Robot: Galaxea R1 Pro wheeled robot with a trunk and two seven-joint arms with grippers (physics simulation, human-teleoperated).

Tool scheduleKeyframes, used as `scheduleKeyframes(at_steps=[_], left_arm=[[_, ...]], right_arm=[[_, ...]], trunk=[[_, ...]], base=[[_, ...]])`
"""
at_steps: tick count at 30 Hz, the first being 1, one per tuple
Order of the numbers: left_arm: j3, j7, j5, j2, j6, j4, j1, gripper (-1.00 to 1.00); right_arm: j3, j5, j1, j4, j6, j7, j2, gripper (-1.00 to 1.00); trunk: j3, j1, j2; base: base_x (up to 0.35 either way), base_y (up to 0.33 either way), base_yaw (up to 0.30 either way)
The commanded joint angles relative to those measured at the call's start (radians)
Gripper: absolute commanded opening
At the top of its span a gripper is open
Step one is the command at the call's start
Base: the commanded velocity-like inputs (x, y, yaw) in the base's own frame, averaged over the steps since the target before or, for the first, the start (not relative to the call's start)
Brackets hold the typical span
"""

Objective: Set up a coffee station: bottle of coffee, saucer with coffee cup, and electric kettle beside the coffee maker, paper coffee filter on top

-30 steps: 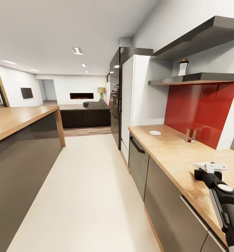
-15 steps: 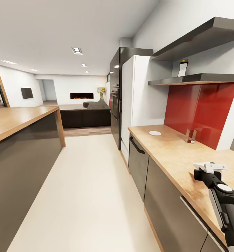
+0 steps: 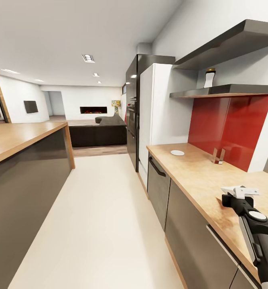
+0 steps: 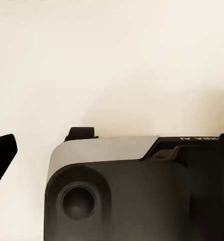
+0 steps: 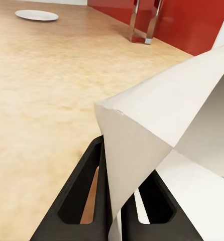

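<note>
We see our right gripper (image 3: pixel 239 192) over the kitchen countertop (image 3: pixel 198 176). Its fingers (image 5: pixel 87 193) are pinched tight on the paper coffee filter (image 5: pixel 167 130), which sticks up from them. Farther along the countertop the saucer (image 3: pixel 177 152) lies flat, with a shiny metal stand (image 3: pixel 218 155) near the red wall panel (image 3: pixel 230 128). The bottle of coffee (image 3: pixel 209 77) stands on the kitchen shelf (image 3: pixel 222 90) above. Our left wrist camera looks at the pale floor (image 4: pixel 112 65), and we cannot tell how the left fingers are.

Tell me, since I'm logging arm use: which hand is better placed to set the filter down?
Right: the right hand already grips the paper coffee filter above the kitchen countertop.
</note>
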Motion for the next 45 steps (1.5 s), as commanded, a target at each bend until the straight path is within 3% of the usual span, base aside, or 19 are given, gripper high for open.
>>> scheduleKeyframes(at_steps=[1, 12, 17, 27, 45], left_arm=[[0.001, 0.0, 0.001, 0.0, -0.001, -0.001, 0.0, 1.0], [0.001, 0.0, 0.001, 0.0, -0.001, -0.001, 0.0, 1.0], [0.001, 0.0, 0.001, 0.0, -0.001, -0.001, 0.0, 1.0], [0.001, 0.0, 0.001, 0.0, -0.001, -0.001, 0.0, 1.0], [0.003, 0.0, 0.0, 0.001, -0.001, -0.001, 0.0, 1.0]], right_arm=[[0.0, 0.008, 0.0, -0.001, 0.006, 0.002, 0.0, -1.0], [-0.001, 0.008, 0.0, -0.001, 0.005, 0.002, 0.0, -1.0], [0.025, 0.009, 0.0, -0.001, 0.006, 0.002, 0.0, -1.0], [0.032, 0.009, 0.0, -0.001, 0.006, 0.001, 0.0, -1.0], [0.032, 0.009, 0.0, -0.001, 0.006, 0.001, 0.0, -1.0]], trunk=[[-0.001, 0.0, -0.001], [-0.001, 0.0, -0.001], [-0.001, 0.0, -0.001], [-0.001, 0.0, -0.001], [0.011, 0.0, -0.001]], base=[[0.0, 0.0, 0.0], [0.0, 0.0, 0.0], [0.0, 0.0, 0.0], [0.0, 0.07, -0.006], [0.0, 0.013, -0.127]])
